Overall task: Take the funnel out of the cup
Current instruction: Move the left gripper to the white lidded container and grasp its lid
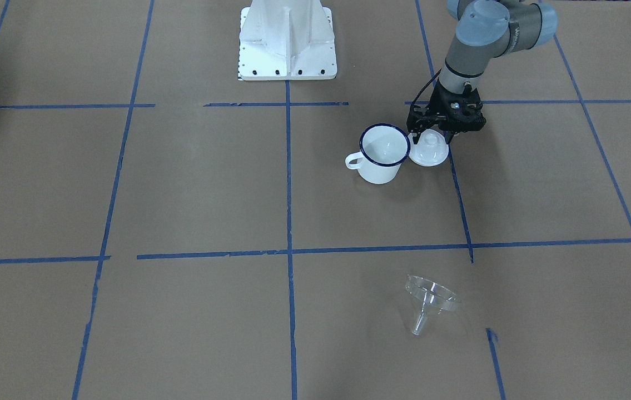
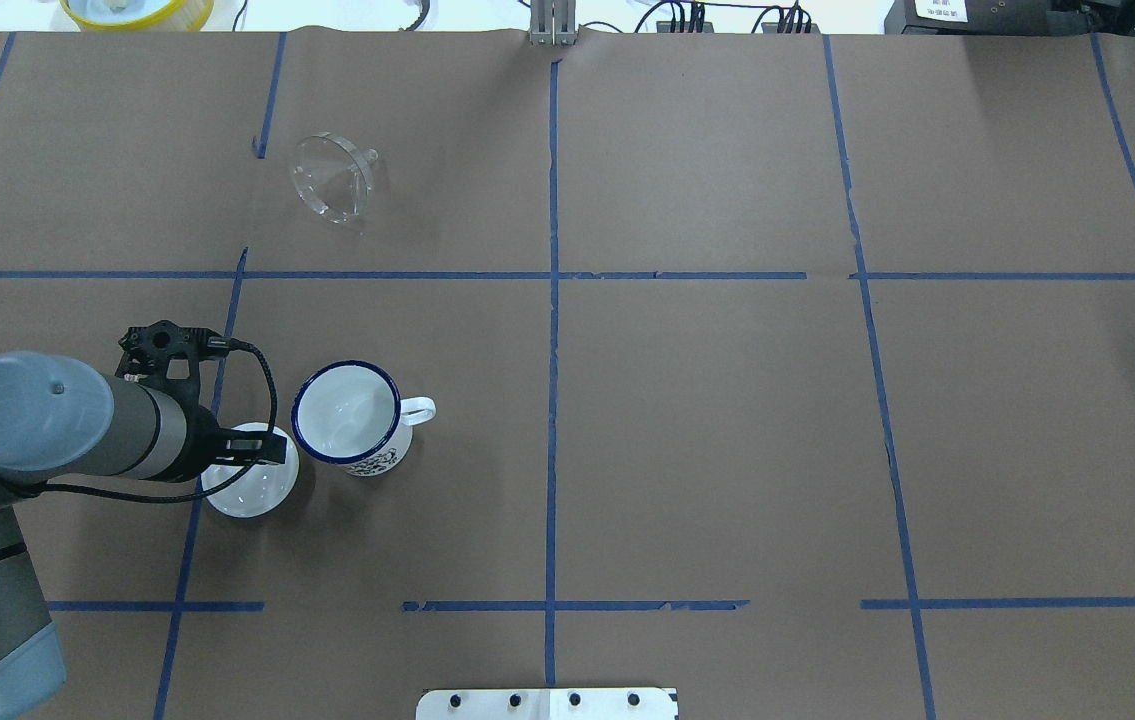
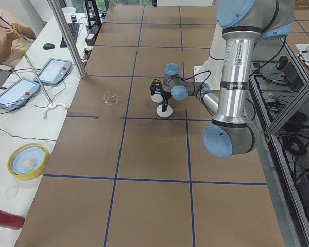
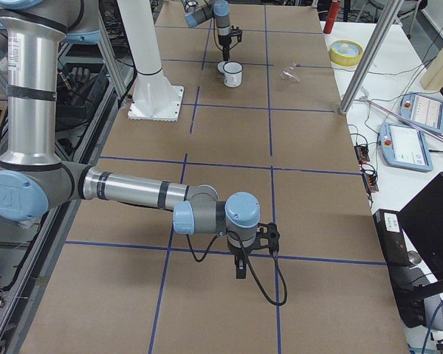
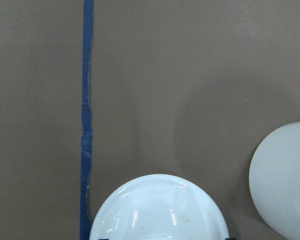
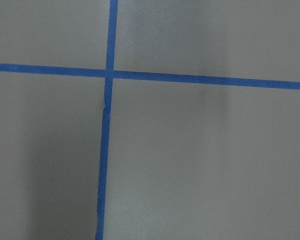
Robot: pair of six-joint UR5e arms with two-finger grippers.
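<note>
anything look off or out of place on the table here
The funnel lies tipped on its side on the table, far from the cup, which stands upright and empty. The left gripper hangs over the white lid beside the cup, nowhere near the funnel. Nothing looks spilled or broken.

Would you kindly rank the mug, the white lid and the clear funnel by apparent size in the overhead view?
1. Mug.
2. White lid, nearly as wide, partly covered.
3. Clear funnel, though it lies farther away.
</note>
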